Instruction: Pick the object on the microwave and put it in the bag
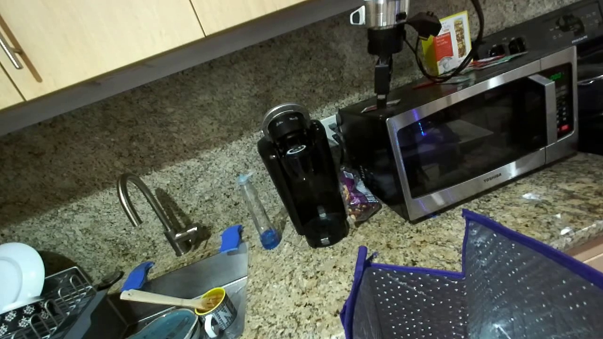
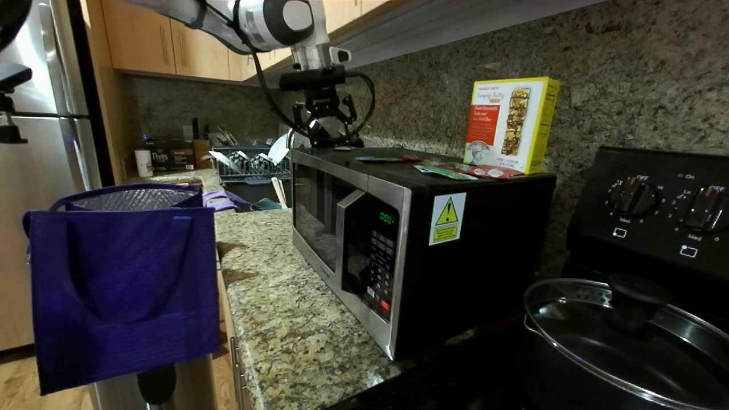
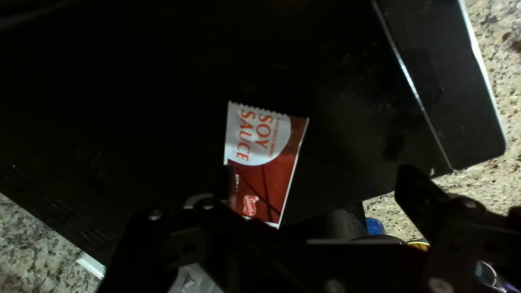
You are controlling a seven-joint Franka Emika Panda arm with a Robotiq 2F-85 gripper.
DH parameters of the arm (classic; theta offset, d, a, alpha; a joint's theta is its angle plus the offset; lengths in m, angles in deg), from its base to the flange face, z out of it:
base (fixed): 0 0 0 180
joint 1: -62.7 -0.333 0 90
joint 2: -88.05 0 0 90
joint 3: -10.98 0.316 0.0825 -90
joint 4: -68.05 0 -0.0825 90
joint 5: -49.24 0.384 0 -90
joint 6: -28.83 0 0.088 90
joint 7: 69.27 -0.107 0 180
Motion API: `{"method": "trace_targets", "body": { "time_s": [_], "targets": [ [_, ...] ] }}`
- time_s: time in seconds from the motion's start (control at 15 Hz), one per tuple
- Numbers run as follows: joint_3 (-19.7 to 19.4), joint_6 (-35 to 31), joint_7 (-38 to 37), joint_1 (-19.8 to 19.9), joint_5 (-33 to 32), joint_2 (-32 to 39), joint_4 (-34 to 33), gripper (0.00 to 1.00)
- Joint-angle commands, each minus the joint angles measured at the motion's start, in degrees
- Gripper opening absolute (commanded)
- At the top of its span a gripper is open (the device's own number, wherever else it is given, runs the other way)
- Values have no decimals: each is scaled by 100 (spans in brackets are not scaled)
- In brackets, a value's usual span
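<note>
Silver-and-black box microwave: carrying red-and-white rectangular soy-sauce packet near left edge of top surface. Black two-fingered end effector: jaws standing wide apart, gripping nothing.

In the wrist view, the flat red-and-white rectangular packet reads "SOY SAUCE" in red toward eleven o'clock; its logo near seven is too small to make out. The wide silver-fronted black box microwave bears "TOSHIBA" at six; its green-lit digital display shows zeros. Toward eleven on its black side, a white rectangular sticker carries a yellow exclamation-mark triangle. The upright yellow-and-white cardboard box says "Trader Joe's" and "Simply Nutty" toward eleven, "Dark Chocolate, Nuts and Sea Salt Bar" at nine. A dark rectangular box says "Peet's". Around a round black stove knob: "OFF" at twelve, "Hi" at two, "Med" at seven, "Lo" at ten.
</note>
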Motion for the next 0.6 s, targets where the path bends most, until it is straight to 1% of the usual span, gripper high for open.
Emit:
{"method": "trace_targets", "body": {
  "time_s": [0.0,0.47,0.53],
  "targets": [
    [-43,453,183,-33,-68,689,-1158,100],
    [-115,847,228,15,-32,1072,-1829,100],
    [-124,1008,257,36,-16,1094,-1893,76]
  ]
}}
